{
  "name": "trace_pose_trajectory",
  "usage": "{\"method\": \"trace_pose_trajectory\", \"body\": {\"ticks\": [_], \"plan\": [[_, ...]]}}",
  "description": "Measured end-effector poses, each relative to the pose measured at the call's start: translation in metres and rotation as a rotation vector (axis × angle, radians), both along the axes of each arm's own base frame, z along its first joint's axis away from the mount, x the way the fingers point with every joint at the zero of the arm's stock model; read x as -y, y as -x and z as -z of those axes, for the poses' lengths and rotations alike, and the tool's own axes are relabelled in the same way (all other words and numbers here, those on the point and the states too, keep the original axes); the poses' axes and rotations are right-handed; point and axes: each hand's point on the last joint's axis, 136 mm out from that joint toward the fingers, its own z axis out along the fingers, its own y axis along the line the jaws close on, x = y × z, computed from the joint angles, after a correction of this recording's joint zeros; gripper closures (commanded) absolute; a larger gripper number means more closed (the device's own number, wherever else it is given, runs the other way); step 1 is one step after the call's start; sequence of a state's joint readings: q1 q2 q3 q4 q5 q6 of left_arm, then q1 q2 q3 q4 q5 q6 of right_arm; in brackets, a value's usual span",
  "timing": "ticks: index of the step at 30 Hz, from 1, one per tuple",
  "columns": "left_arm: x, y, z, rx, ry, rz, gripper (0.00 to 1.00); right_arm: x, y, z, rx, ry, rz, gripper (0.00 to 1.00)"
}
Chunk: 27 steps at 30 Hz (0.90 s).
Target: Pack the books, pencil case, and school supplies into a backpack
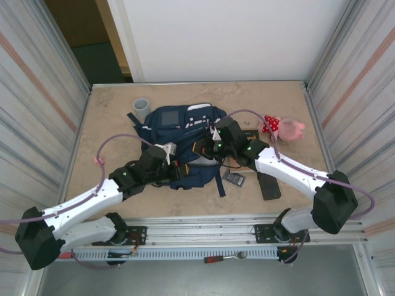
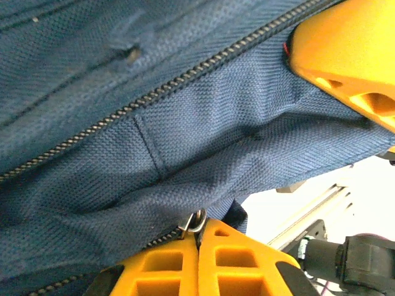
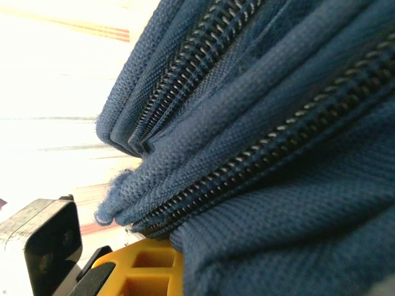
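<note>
One rumpled navy white-patched backpack (image 1: pixel 191 126)

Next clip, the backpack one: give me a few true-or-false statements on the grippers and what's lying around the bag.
1. The left gripper is shut on the backpack's zipper pull. True.
2. The cup stands on the backpack. False: it stands on the table, by the bag's far left corner.
3. The plush toy lies on the table to the right of the backpack. True.
4. The black oblong is inside the backpack. False: it lies on the table, near right of the bag.
5. The right gripper hangs open over the toy. False: it is shut on backpack fabric.
</note>
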State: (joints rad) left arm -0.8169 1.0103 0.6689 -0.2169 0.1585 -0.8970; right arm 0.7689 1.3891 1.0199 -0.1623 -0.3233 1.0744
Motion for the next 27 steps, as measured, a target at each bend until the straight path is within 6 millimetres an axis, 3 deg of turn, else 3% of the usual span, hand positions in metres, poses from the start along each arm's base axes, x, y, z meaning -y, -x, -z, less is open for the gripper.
{"method": "trace_pose_trajectory", "body": {"ticks": [7,13,18,23,27], "plan": [[0.003,0.000,-0.001,-0.048,0.058,0.028,1.00,0.001,-0.001,-0.002,0.013,0.020,-0.042,1.00],[-0.014,0.001,-0.024,-0.016,0.116,0.049,1.00,0.013,-0.002,-0.004,0.011,0.044,-0.099,1.00],[-0.039,0.006,-0.012,-0.020,0.008,0.049,1.00,0.022,-0.002,-0.003,-0.015,0.032,-0.129,1.00],[-0.051,0.010,0.000,-0.022,-0.072,0.070,1.00,0.024,0.001,-0.002,-0.031,0.028,-0.151,1.00],[-0.049,0.009,-0.002,-0.014,-0.059,0.079,1.00,0.021,0.000,-0.004,-0.040,0.012,-0.133,0.80]]}}
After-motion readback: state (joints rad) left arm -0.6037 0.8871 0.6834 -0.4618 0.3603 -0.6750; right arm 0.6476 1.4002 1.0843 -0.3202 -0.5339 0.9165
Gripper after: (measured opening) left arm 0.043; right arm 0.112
